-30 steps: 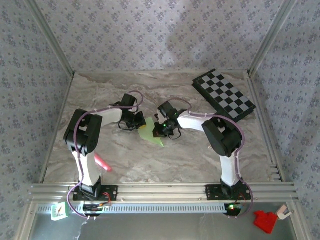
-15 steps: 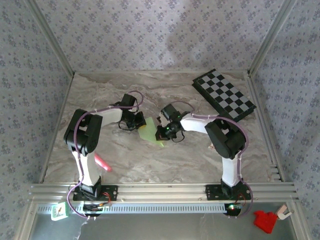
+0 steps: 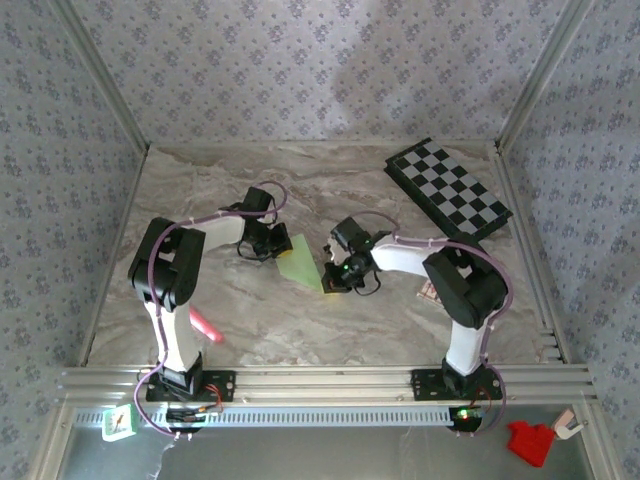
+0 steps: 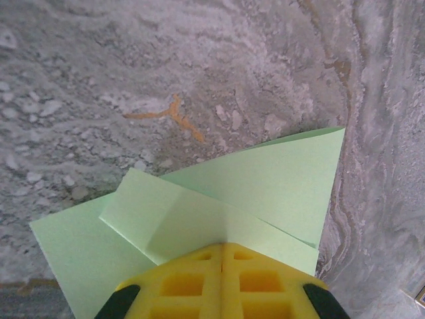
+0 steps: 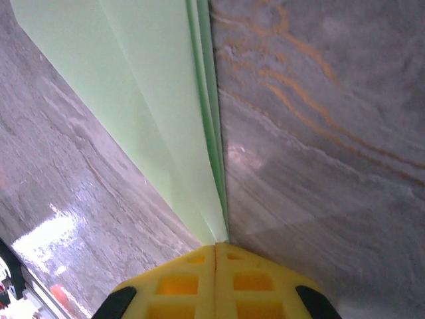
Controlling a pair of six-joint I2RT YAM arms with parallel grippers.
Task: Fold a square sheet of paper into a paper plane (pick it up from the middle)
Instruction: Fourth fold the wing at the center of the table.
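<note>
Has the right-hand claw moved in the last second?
Yes. The right gripper, shut, has slid away from the chequered board toward the near edge of the table, along the folded green paper.

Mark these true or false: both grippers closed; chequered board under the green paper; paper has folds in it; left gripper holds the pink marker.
1. The left gripper and the right gripper both have their fingers closed. True.
2. The chequered board lies under the green paper. False: the board sits at the far right of the table, apart from the paper.
3. The green paper has folds in it, with layered flaps. True.
4. The left gripper holds the pink marker. False: the marker lies on the table at the near left, and the left gripper's tips rest on the paper.
</note>
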